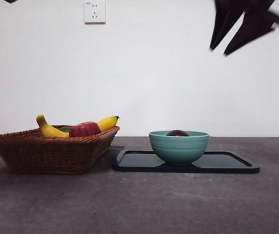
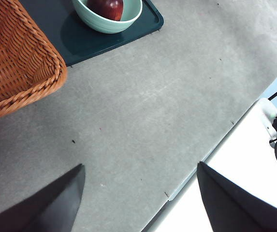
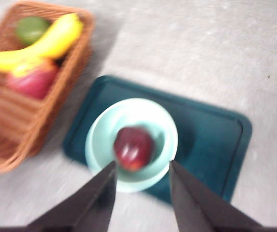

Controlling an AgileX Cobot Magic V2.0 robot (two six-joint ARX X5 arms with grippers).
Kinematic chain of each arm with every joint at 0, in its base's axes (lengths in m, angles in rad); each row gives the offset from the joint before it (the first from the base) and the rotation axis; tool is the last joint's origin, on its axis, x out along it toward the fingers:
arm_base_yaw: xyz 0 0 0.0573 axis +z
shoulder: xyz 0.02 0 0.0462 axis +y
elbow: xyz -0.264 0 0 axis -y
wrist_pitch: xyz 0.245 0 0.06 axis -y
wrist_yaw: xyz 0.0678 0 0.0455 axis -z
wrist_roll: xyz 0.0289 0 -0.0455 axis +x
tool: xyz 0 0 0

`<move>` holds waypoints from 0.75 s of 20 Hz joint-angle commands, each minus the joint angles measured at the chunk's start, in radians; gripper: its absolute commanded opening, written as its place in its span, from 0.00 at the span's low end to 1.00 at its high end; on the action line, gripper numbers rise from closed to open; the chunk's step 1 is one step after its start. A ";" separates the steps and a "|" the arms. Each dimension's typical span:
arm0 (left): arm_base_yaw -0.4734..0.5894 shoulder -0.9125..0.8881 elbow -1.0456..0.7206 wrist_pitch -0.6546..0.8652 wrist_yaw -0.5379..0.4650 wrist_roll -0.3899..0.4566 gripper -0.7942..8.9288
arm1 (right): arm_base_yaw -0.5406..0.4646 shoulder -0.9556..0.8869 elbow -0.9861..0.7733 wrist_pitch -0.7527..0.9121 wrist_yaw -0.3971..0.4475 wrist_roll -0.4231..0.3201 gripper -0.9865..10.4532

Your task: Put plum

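Right wrist view: plum [image 3: 134, 147] in bowl [image 3: 99, 140], below open right tool [image 3: 140, 166]

Each hand [image 3: 140, 166] has two plain matte black jaws, flat and tapering to points.

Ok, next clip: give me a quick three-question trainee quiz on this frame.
1. True or false: the plum lies in the wicker basket.
2. What does the green bowl stand on? A) dark tray B) bare table C) basket
3. Fill in: the right hand hangs above the ____, jaws open.

Key: 1 false, it is in the bowl; 2 A; 3 bowl.
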 commanded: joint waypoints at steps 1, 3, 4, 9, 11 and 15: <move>-0.002 0.005 0.008 0.005 0.008 0.002 0.47 | 0.016 -0.060 0.009 -0.051 -0.002 -0.031 0.24; -0.002 0.005 0.008 0.005 0.008 0.002 0.47 | 0.032 -0.135 -0.029 -0.064 -0.002 -0.036 0.24; -0.002 0.005 0.008 0.005 0.008 0.002 0.47 | 0.040 -0.169 -0.055 -0.065 -0.002 -0.036 0.24; -0.002 0.005 0.008 0.006 0.008 0.002 0.47 | 0.081 -0.376 -0.264 -0.058 -0.027 -0.036 0.24; -0.002 0.005 0.008 0.006 0.008 0.002 0.47 | 0.092 -0.454 -0.350 -0.040 -0.066 -0.036 0.24; -0.002 0.005 0.008 0.005 0.008 0.002 0.47 | 0.099 -0.571 -0.481 -0.033 -0.153 -0.033 0.24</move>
